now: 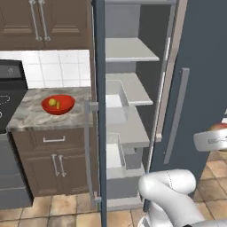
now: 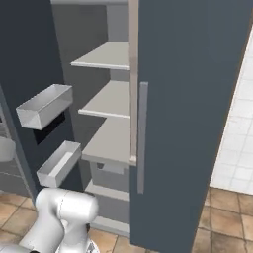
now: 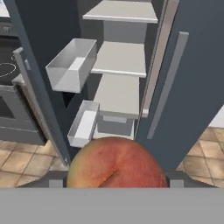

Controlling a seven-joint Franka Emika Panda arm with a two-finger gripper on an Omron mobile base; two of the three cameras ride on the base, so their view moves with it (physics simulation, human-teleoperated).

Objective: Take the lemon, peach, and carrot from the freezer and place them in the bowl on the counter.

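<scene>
In the hand view the pinkish-red peach (image 3: 116, 164) sits between the two dark fingertips of my gripper (image 3: 116, 181), which is shut on it. The open freezer (image 3: 120, 61) stands ahead, its grey shelves bare. From the left base view, my white hand (image 1: 212, 141) hangs at the right edge in front of the freezer's right door (image 1: 195, 66), with a bit of the peach (image 1: 220, 126) on top. The red bowl (image 1: 66, 107) rests on the counter (image 1: 31, 115) to the left and holds the yellow lemon (image 1: 52, 102) and a second small piece. I cannot tell what that piece is.
The freezer's left door (image 1: 100, 111) stands open edge-on between the counter and the shelves, with white door bins (image 3: 72, 65) on its inside. A black stove (image 1: 6, 99) adjoins the counter's left end. Brown cabinets hang above, and the floor is tiled.
</scene>
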